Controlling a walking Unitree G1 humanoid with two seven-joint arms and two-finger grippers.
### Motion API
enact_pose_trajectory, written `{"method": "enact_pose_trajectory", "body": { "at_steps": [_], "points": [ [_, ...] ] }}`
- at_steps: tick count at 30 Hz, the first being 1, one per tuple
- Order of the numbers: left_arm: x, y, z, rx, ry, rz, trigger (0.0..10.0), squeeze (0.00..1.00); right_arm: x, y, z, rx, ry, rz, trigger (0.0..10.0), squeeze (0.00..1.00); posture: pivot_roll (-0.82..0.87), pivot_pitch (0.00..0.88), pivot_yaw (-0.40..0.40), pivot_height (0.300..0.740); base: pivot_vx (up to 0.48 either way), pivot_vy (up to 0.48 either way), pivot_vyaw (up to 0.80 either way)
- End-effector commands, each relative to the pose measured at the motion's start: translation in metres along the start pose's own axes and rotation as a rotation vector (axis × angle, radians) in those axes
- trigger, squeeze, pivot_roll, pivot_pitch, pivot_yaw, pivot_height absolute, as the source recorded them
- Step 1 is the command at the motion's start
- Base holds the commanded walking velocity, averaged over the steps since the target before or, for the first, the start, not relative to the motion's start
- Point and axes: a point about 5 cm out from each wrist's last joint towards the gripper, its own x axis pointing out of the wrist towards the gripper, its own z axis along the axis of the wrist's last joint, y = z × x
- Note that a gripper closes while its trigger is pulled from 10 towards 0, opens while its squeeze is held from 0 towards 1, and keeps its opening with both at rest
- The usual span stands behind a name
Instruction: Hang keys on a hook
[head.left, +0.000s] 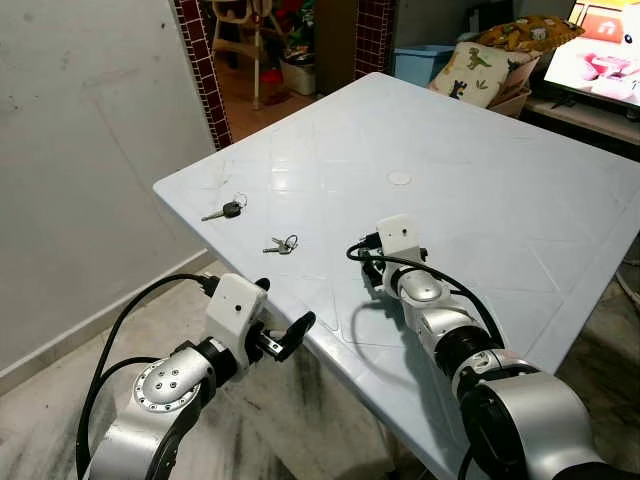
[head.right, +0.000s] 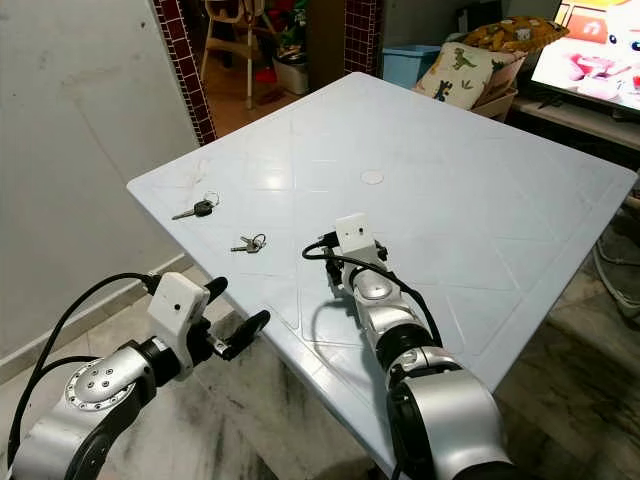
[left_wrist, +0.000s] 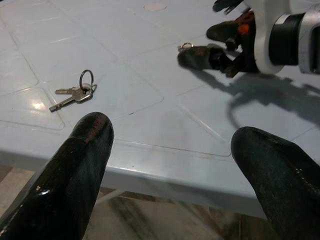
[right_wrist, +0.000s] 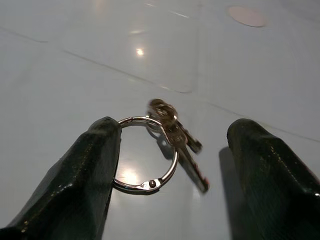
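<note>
pale blue and glossy, the plastic table (head.left: 480, 200) takes up most of the scene, set in a home with a bare wall to the robot's left, a tiled doorway beyond and a lit screen (head.left: 600, 50) at the far right.

nearest, the left gripper (head.left: 283, 332) hangs just off the table's near edge, a little higher than the top, its two black fingers (left_wrist: 80, 165) spread apart and holding nothing.

a little further in, the right gripper (right_wrist: 170, 165) rests low over the tabletop. its fingers are apart, not closed on anything, and a ring of keys (right_wrist: 165, 135) lies flat on the table between them, the big ring touching or just beside one finger, the keys fanning out toward the other.

further still and toward the robot's left lie a small pair of keys (head.left: 282, 244) on their own ring, and beyond them, near the table's left corner, a black-headed key (head.left: 226, 209). a round plug (head.left: 399, 178) sits in the table's middle. i cannot find a hook anywhere.

the step in hand looks like the pickup: the right gripper is placed around the keys but has not closed. next it would need to pinch the ring or the key blades, which lie flat on a slick surface and could slide away, then lift and seek out the hook.
</note>
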Motion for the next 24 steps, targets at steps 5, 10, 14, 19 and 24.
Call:
{"method": "enact_pose_trajectory", "body": {
  "at_steps": [5, 10, 14, 19, 24],
  "points": [
    [-0.004, 0.000, 0.002, 0.016, 0.005, -0.005, 10.0, 0.00, 0.000, -0.003, -0.003, 0.024, 0.034, 0.003, 5.5, 0.00, 0.18, 0.033, 0.043, 0.740, 0.000, 0.000, 0.00],
    [-0.003, -0.001, 0.002, 0.015, 0.005, -0.007, 10.0, 0.00, -0.001, 0.007, -0.009, 0.016, 0.055, 0.050, 0.0, 0.00, 0.18, 0.032, 0.043, 0.740, 0.000, 0.000, 0.00],
    [-0.004, -0.001, 0.002, 0.015, 0.008, -0.008, 10.0, 0.00, -0.002, 0.008, -0.014, 0.062, 0.070, 0.063, 0.0, 0.00, 0.18, 0.031, 0.043, 0.740, 0.000, 0.000, 0.00],
    [-0.003, -0.002, 0.001, 0.017, 0.010, -0.009, 10.0, 0.00, -0.002, 0.009, -0.014, 0.078, 0.062, 0.092, 0.0, 0.00, 0.18, 0.026, 0.039, 0.740, 0.000, 0.000, 0.00],
    [-0.003, -0.002, 0.001, 0.018, 0.009, -0.011, 10.0, 0.00, -0.003, 0.009, -0.015, 0.086, 0.063, 0.095, 0.0, 0.00, 0.18, 0.022, 0.038, 0.740, 0.000, 0.000, 0.00]
  ]
}}
